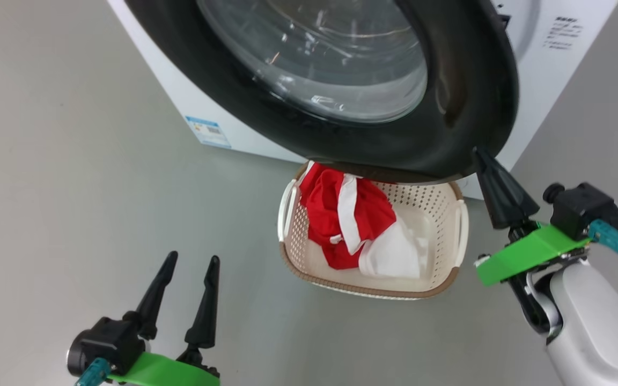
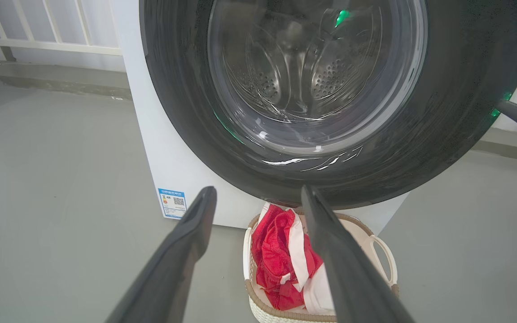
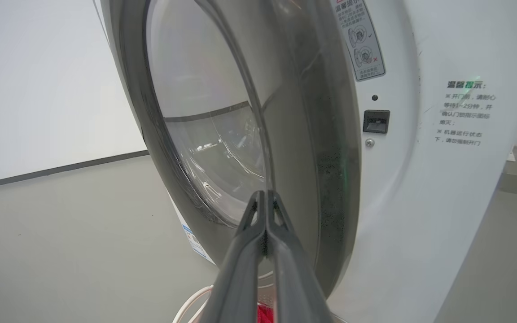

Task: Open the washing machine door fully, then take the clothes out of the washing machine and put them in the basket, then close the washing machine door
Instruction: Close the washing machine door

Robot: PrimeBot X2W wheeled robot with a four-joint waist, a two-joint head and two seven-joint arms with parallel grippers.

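My right jaws are clenched on nothing, tips at the lower edge of the washing machine door (image 1: 464,107), which stands ajar from the washing machine (image 1: 550,80). My left jaws are released, spread wide above smooth grey floor (image 1: 73,161). The clothes (image 1: 336,214) lie in the basket (image 1: 451,279), on the floor under the door. White railing (image 2: 47,45) behind; pale wall (image 3: 38,89). Blue label (image 2: 172,202) carries a QR code. Panel text (image 3: 465,112) is headed "温馨提示".
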